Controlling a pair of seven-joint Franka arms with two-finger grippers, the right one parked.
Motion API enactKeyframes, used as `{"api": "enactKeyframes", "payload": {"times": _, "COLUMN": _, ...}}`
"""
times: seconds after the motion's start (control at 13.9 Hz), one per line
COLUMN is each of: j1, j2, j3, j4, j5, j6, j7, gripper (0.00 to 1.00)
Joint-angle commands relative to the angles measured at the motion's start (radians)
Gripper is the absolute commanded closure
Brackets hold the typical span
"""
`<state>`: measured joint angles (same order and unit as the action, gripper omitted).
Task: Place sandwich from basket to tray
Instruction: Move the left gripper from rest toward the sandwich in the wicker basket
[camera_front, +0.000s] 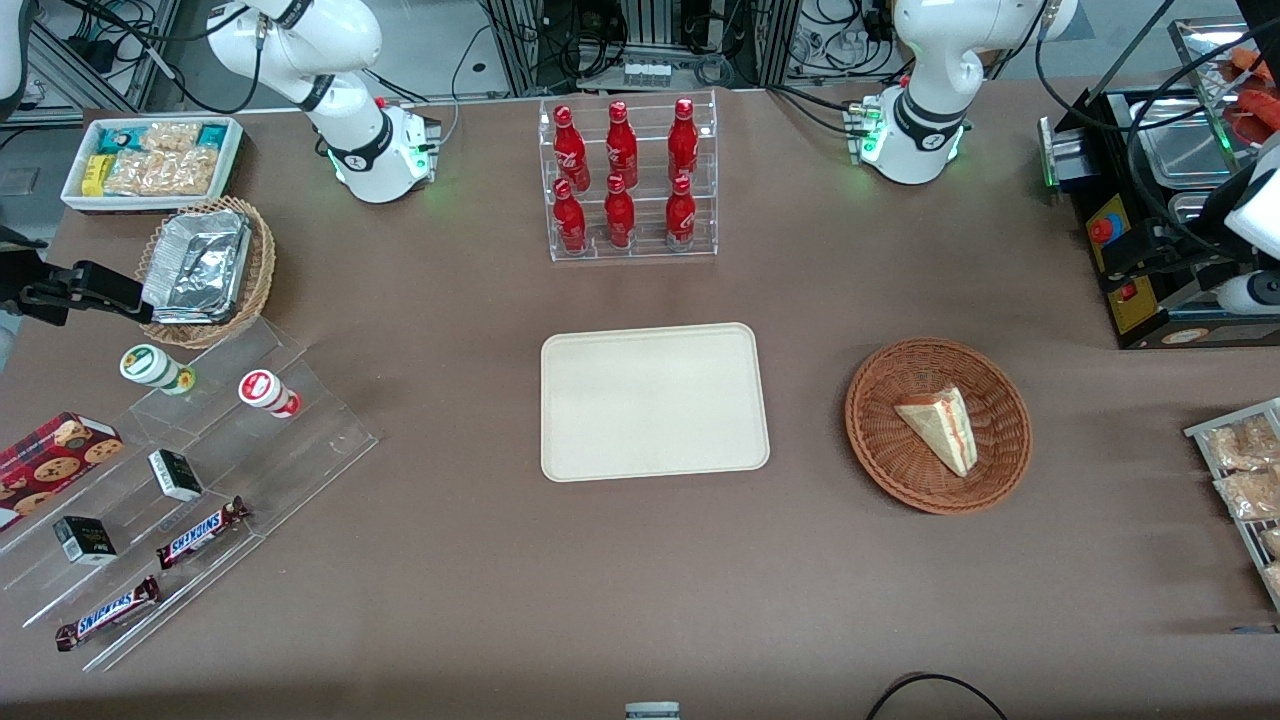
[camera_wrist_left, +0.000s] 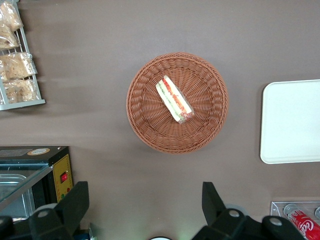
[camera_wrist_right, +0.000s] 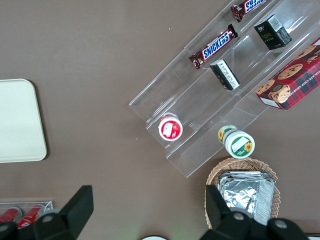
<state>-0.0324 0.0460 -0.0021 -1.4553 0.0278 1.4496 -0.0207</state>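
The sandwich (camera_front: 940, 428), a pale bread wedge with red and green filling, lies in the round reddish-brown basket (camera_front: 1003, 400) toward the working arm's end of the table. The cream tray (camera_front: 655, 400) lies flat and bare at the table's middle, beside the basket. My left gripper (camera_front: 1150, 250) hangs high near the black machine, farther from the front camera than the basket. In the left wrist view the gripper (camera_wrist_left: 145, 192) is open and holds nothing, with the sandwich (camera_wrist_left: 174, 99), the basket (camera_wrist_left: 145, 117) and the tray (camera_wrist_left: 292, 120) below it.
A clear rack of red bottles (camera_front: 630, 180) stands farther from the front camera than the tray. A black machine (camera_front: 1140, 300) and a rack of snack packets (camera_front: 1245, 470) sit at the working arm's end. A stepped acrylic stand (camera_front: 190, 480), a tan basket of foil containers (camera_front: 200, 270) and a white bin (camera_front: 150, 160) sit at the parked arm's end.
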Motion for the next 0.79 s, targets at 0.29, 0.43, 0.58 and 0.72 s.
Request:
{"api": "enactKeyframes", "payload": {"times": 0.29, "j1": -0.004, "j2": 0.009, "j3": 0.004, "j4": 0.000, "j5": -0.005, "j6": -0.017, "j7": -0.025, "gripper": 0.00}}
{"api": "enactKeyframes", "payload": {"times": 0.43, "j1": -0.004, "j2": 0.000, "j3": 0.002, "j4": -0.074, "j5": -0.014, "j6": 0.023, "j7": -0.138, "gripper": 0.00}}
{"api": "enactKeyframes", "payload": {"times": 0.58, "j1": -0.007, "j2": -0.011, "j3": -0.018, "j4": -0.156, "j5": -0.016, "j6": 0.099, "j7": -0.203, "gripper": 0.00}}
{"api": "enactKeyframes", "payload": {"times": 0.72, "j1": -0.007, "j2": -0.032, "j3": -0.047, "j4": -0.274, "j5": -0.002, "j6": 0.228, "j7": -0.359, "gripper": 0.00}}
